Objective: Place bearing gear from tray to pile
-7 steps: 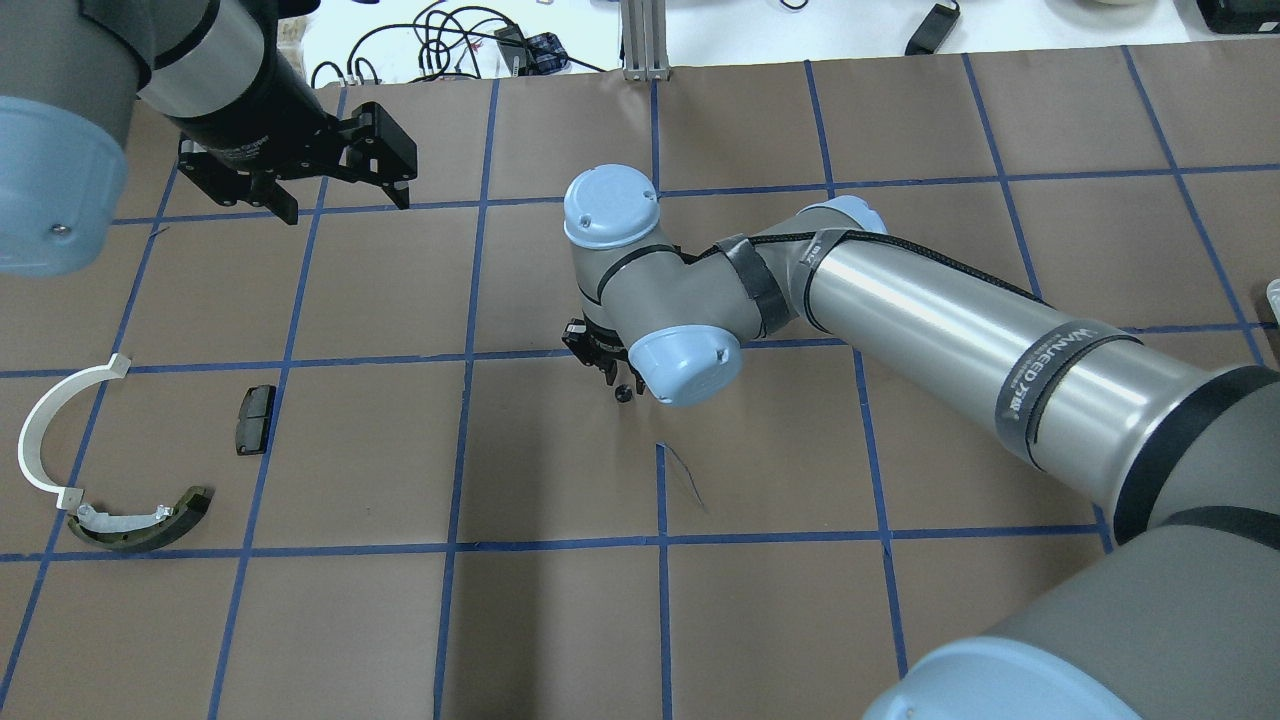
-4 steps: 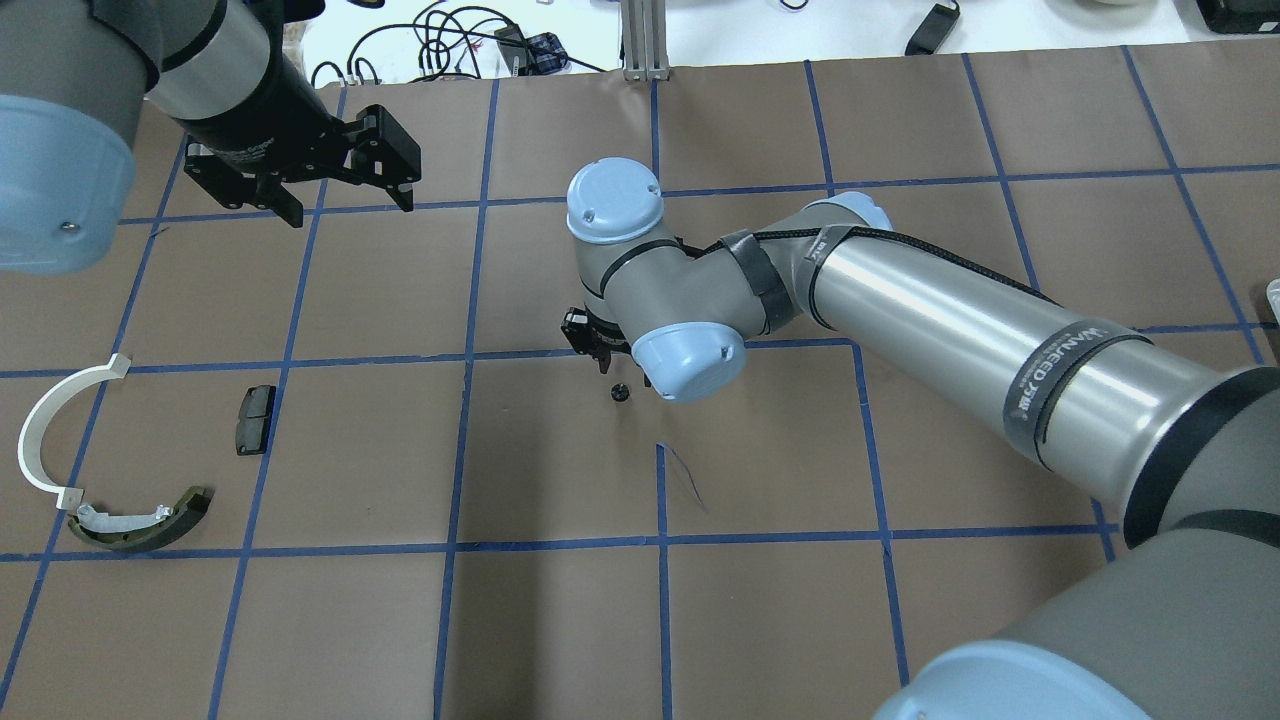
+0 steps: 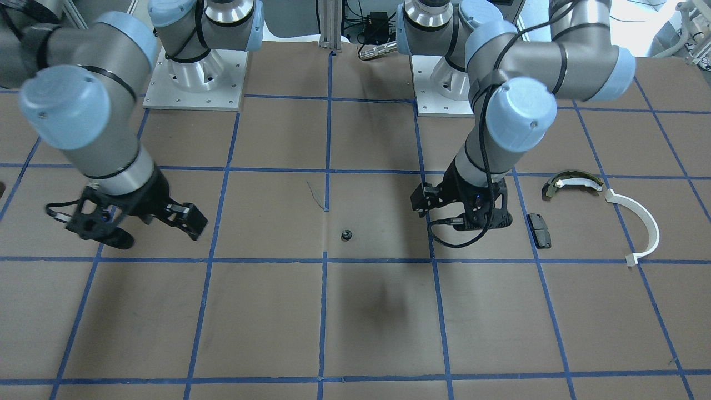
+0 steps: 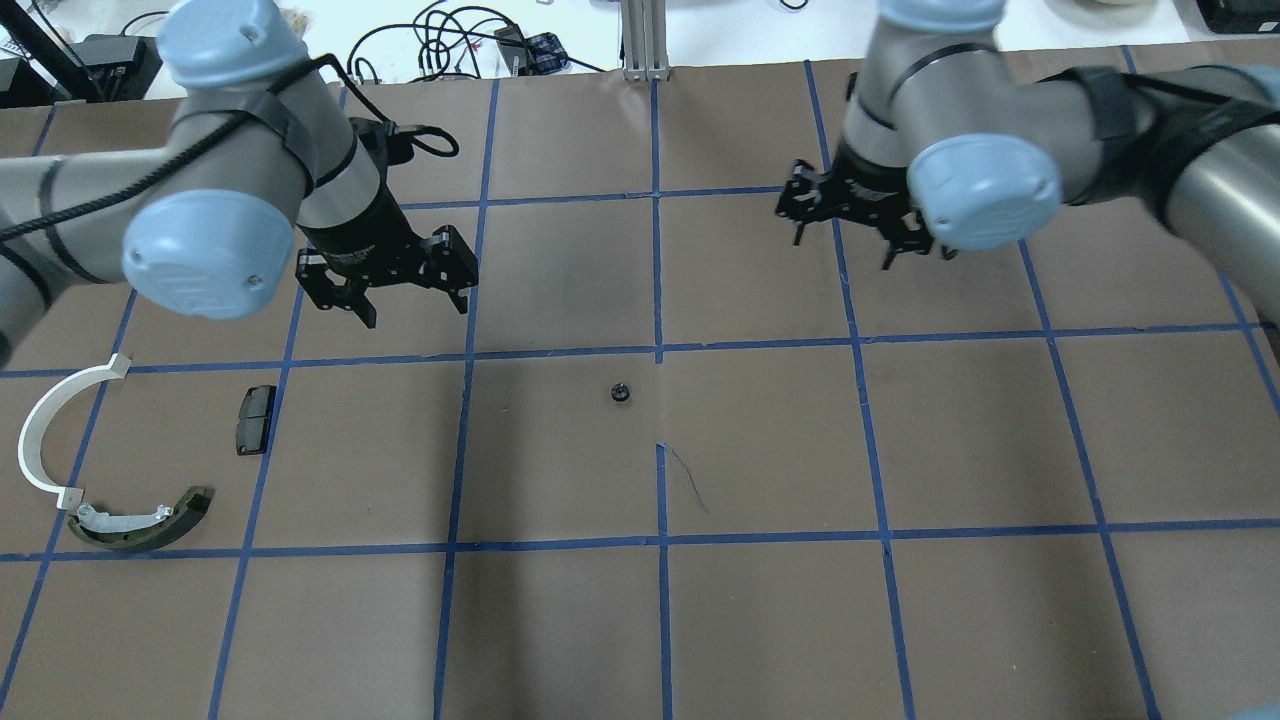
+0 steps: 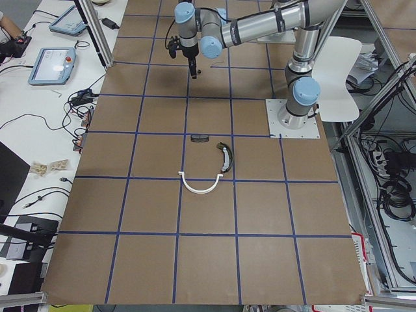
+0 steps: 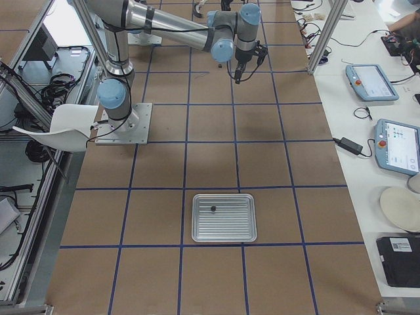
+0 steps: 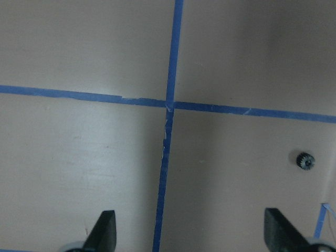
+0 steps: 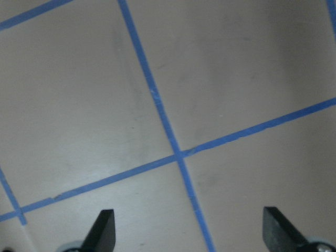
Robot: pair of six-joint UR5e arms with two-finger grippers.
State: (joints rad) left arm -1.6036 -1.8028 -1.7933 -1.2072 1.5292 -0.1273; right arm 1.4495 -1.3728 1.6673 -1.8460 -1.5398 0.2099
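The bearing gear (image 4: 620, 392), small, black and toothed, lies alone on the brown table near its middle; it also shows in the front view (image 3: 346, 235) and at the right of the left wrist view (image 7: 305, 160). My left gripper (image 4: 412, 308) hangs open and empty behind and to the left of the gear. My right gripper (image 4: 845, 250) is open and empty at the back right. The pile lies at the near left: a white arc (image 4: 40, 430), an olive-and-white shoe (image 4: 140, 520) and a black pad (image 4: 255, 418). A metal tray (image 6: 223, 217) shows only in the exterior right view.
Blue tape lines divide the brown table (image 4: 560, 620) into squares. Cables and an aluminium post (image 4: 645, 40) sit beyond the back edge. A small dark part (image 6: 213, 209) lies in the tray.
My right arm has pulled away from the gear to the back right, leaving the gear on the table. My left gripper has come down at the back left.
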